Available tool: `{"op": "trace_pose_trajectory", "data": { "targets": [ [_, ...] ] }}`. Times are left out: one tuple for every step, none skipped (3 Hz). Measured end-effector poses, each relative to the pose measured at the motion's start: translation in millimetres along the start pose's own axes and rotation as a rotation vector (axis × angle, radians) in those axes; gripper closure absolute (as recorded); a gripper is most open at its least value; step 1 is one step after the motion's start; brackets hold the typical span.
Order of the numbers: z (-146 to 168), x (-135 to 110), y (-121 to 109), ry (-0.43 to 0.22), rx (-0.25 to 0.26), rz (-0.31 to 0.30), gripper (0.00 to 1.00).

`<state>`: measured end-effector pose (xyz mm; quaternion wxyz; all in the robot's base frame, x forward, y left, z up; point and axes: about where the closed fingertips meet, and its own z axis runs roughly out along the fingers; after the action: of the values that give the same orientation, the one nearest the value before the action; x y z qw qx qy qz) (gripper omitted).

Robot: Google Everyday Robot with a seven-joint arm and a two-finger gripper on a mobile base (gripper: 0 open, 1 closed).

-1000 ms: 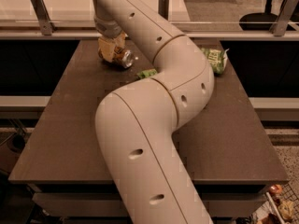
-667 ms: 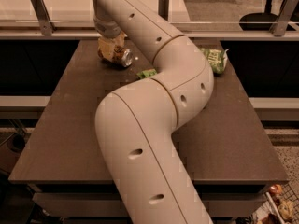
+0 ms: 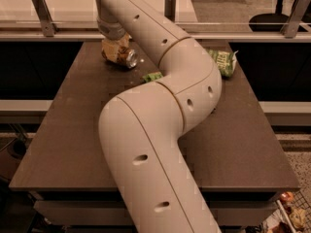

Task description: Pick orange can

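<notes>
Little has visibly moved since the earlier frames: the can has shifted slightly; arm (image 3: 160, 130) and bags hold nearly the same positions. The gripper (image 3: 115, 41) sits at the table's (image 3: 73, 130) far left, directly on top of the orange can (image 3: 118, 53), which lies tilted with its silver end facing front-right. Whether the gripper is clamped on the can cannot be told. One green bag (image 3: 223, 62) lies far right, and a smaller one (image 3: 152, 76) beside the arm.

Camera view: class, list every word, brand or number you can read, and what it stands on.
None can be read.
orange can, at the gripper: pale printing, too blurred.
right green bag: pale marks, too blurred.
small green bag: nothing legible.
</notes>
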<state>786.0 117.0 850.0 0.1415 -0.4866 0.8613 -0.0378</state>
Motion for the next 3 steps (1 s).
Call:
{"op": "trace_pose_trajectory", "data": {
  "targets": [
    [-0.1, 0.0, 0.0, 0.0, 0.0, 0.0, 1.0],
    [-13.7, 12.3, -10.4, 0.003, 0.035, 0.036, 1.0],
    [-27.2, 30.8, -21.8, -0.012, 0.066, 0.103, 1.0]
  ]
}}
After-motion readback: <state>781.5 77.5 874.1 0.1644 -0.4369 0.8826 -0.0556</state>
